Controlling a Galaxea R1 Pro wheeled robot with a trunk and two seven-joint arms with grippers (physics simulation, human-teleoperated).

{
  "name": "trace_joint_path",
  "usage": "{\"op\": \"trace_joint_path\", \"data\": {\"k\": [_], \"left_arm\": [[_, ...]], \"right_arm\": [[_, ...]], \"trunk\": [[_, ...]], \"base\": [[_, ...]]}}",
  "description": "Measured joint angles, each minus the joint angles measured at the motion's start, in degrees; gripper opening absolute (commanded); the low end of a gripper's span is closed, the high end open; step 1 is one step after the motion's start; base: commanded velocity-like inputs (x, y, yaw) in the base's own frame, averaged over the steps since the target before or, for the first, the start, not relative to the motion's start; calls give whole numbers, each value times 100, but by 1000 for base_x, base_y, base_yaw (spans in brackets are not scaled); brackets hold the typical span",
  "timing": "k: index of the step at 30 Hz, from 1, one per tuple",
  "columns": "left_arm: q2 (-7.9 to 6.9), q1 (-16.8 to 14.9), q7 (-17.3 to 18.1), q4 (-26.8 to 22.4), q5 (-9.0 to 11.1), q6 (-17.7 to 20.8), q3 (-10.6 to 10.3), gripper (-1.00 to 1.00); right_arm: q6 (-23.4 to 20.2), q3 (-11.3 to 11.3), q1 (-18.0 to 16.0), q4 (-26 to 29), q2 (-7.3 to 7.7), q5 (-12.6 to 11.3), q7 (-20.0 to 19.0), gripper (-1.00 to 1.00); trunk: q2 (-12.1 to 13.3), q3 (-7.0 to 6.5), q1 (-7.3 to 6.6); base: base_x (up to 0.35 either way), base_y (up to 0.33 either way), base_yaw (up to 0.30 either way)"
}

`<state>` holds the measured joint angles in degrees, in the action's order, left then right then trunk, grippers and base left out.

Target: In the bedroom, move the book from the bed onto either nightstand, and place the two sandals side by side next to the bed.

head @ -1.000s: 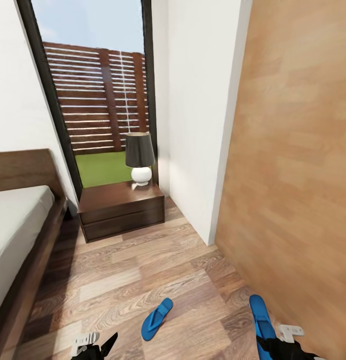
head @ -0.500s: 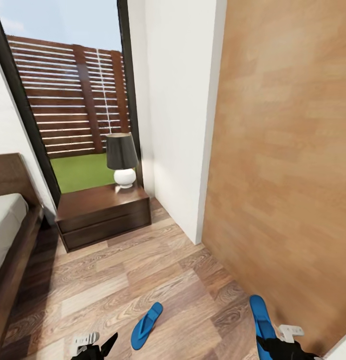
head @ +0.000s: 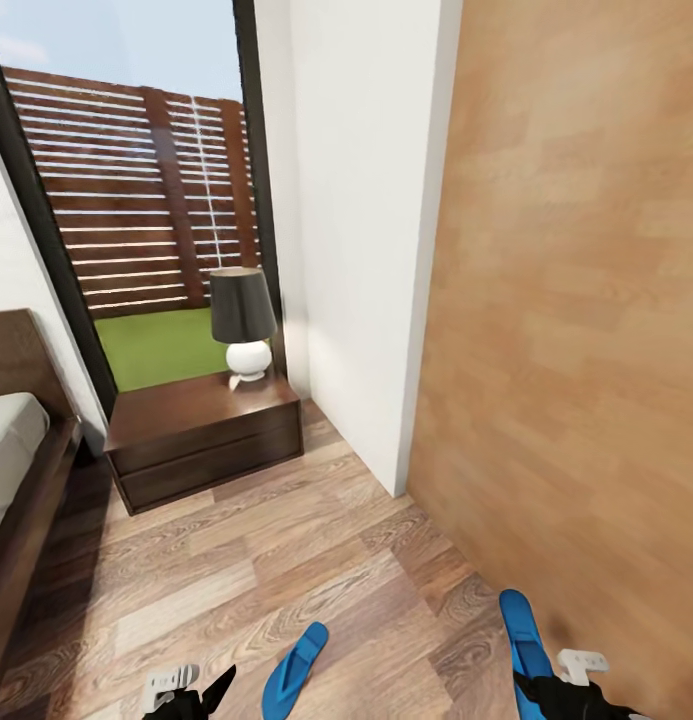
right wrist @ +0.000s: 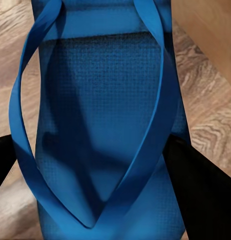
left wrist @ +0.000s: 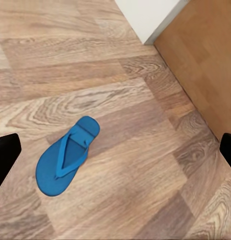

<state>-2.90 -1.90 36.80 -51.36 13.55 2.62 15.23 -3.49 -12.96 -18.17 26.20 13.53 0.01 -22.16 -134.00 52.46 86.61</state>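
Note:
One bright blue sandal lies flat on the wood-plank floor; in the left wrist view this sandal sits below and between my left gripper's fingers. My left gripper is open and holds nothing. My right gripper is shut on the second blue sandal, whose sole and straps sit between the black fingers. The dark-brown nightstand stands ahead at the window. The bed shows at the left edge. The book is out of view.
A black-shaded lamp with a white base stands on the nightstand. A white wall and a light wooden panel close off the right side. The black-framed window shows the slatted fence and grass.
The whole view has shifted: bed and nightstand slid leftward in the picture as the camera turned right. The floor sandal now sits lower in the picture. Both grippers keep their places and states.

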Motion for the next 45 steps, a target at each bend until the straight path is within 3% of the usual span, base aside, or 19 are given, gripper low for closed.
{"op": "trace_joint_path", "data": {"k": [45], "left_arm": [[14, 0, -51, -52, -10, 6, -1, 100]], "right_arm": [[0, 0, 0, 0, 1, 16, -17, -100]], "trunk": [[0, 0, 3]], "base": [[11, 0, 0]]}}
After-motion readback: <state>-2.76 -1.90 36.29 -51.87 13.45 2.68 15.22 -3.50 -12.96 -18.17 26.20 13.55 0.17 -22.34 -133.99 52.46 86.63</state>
